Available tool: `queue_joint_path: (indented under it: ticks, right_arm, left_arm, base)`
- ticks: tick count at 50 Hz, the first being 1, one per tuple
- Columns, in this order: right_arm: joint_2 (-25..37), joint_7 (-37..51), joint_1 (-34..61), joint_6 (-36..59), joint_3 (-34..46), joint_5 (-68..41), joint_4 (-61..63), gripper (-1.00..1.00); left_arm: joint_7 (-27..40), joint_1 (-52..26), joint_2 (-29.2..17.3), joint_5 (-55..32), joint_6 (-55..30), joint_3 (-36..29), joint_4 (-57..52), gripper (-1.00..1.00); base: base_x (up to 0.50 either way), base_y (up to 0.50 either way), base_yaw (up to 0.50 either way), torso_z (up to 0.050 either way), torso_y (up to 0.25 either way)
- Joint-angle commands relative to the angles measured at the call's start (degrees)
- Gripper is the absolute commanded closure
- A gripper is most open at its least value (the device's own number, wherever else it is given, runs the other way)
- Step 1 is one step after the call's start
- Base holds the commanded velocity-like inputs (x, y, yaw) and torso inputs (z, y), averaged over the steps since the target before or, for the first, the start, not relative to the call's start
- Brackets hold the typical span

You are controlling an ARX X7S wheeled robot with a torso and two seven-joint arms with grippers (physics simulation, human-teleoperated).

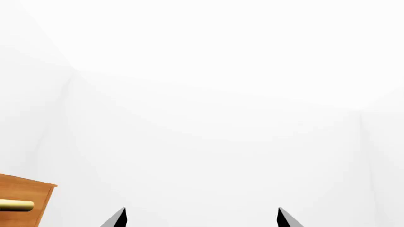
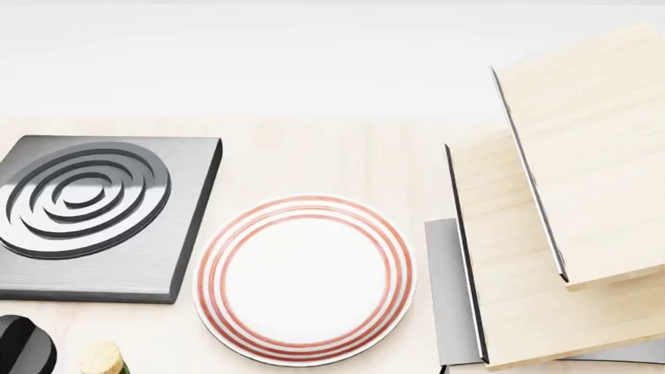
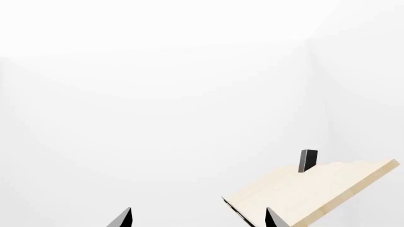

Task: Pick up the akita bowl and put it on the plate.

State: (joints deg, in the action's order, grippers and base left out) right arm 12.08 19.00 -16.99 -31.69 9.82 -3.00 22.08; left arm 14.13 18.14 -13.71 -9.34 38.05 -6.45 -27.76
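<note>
**Plate in the open, bowl out of sight**

The plate, white with three thin red rings near its rim, lies flat on the pale wooden table, near the front middle of the head view. Just to its left sits the square dark-grey stove burner, close beside the plate but apart from it. To the plate's right rise light wooden boards on a grey base, tilted and overlapping. At the lower left edge a black round object and a cork-topped bottle neck peek in.

The akita bowl shows in none of the three views.

The left gripper shows only two dark fingertips set well apart, with nothing between them, facing a white wall; a wooden cabinet corner with a brass handle is near. The right gripper looks likewise spread and empty, though little of it shows, with a pale wooden board ahead.
</note>
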Motion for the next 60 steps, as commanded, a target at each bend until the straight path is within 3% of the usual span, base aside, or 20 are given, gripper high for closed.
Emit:
queue_joint_path:
  ticks: [1, 29, 60]
  right_arm:
    - [0.06, 0.56, 0.33, 0.01, 0.34, 0.92, -0.49, -1.0]
    - [0.68, 1.69, 0.8, 0.38, 0.87, -0.12, -1.15, -1.0]
    - [1.48, 2.65, 1.11, -0.39, 1.65, 1.09, -1.35, -1.0]
  left_arm:
    - [0.36, -0.08, -0.18, 0.29, -0.23, -0.19, -0.13, -1.0]
    - [1.22, 0.05, -0.9, 0.43, 0.15, -0.24, 0.06, -1.0]
    - [6.41, 1.79, -2.46, 3.8, -4.95, 8.11, -5.92, -1.0]
  base:
    - [0.0, 0.0, 0.0, 0.0, 0.0]
    - [0.0, 0.0, 0.0, 0.0, 0.0]
    - [0.0, 0.0, 0.0, 0.0, 0.0]
